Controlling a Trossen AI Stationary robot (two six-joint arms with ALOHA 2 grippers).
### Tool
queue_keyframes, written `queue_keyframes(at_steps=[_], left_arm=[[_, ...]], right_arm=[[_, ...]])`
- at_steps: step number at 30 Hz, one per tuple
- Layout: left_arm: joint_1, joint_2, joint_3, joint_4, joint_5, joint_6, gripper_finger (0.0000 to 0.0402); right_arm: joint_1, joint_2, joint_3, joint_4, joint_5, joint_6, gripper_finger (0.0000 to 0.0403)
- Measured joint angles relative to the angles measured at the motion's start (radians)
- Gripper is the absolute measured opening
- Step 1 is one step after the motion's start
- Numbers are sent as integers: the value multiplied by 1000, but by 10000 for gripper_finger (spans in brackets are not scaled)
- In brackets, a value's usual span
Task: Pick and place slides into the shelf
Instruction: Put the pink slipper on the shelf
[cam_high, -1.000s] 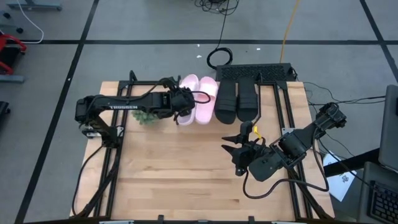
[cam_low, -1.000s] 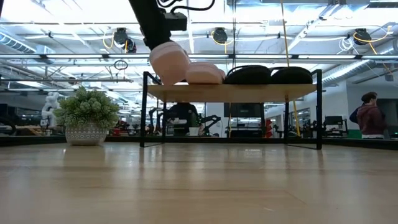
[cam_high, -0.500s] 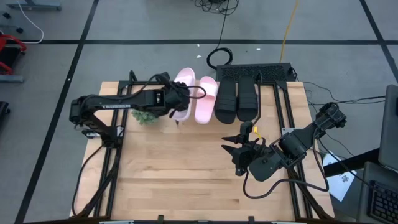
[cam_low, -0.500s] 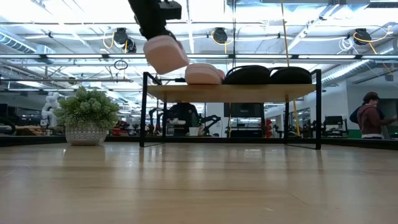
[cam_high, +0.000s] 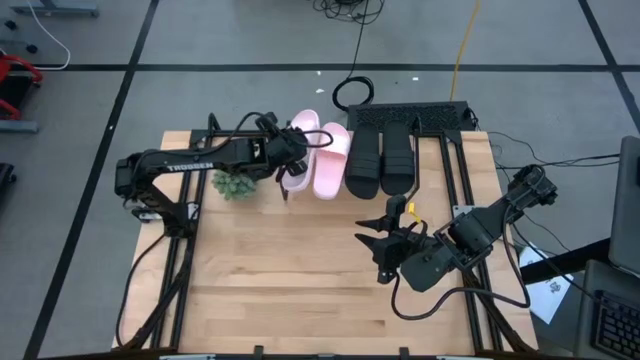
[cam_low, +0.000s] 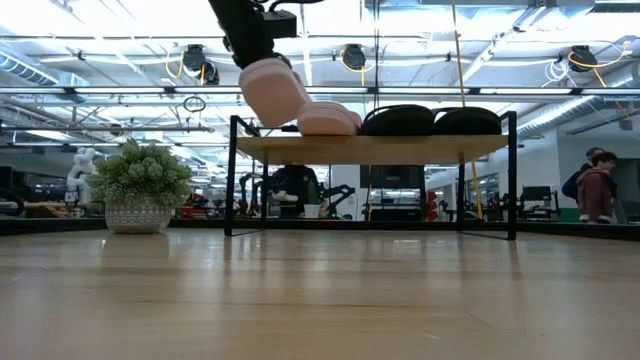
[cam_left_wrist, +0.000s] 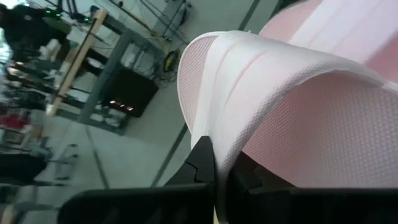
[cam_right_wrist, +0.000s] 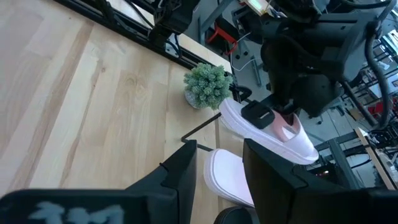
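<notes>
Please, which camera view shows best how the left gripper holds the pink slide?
The left wrist view: the left gripper is shut on the strap edge of the pink slide, close up. The high view shows the slide partly under the arm. The low view shows it tilted above the shelf. The right wrist view shows it from afar.

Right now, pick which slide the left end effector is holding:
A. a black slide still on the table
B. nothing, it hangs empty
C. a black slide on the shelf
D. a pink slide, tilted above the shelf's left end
D: the left end effector is shut on a pink slide, tilted above the shelf beside the other pink slide.
</notes>
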Motion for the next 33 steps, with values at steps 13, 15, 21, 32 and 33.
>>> queue_keyframes(at_steps=[13, 15, 21, 32, 33], left_arm=[[58, -1, -49, 71, 110, -41, 0], [66, -1, -82, 108, 112, -37, 0], [90, -4, -150, 132, 98, -50, 0], [90, -5, -155, 146, 20, -14, 0], [91, -5, -155, 140, 15, -12, 0]], right_arm=[[4, 0, 0, 0, -33, 8, 118], [4, 0, 0, -1, -33, 8, 118], [4, 0, 0, 0, -33, 8, 118], [4, 0, 0, 0, -32, 1, 118], [4, 0, 0, 0, -32, 1, 118]])
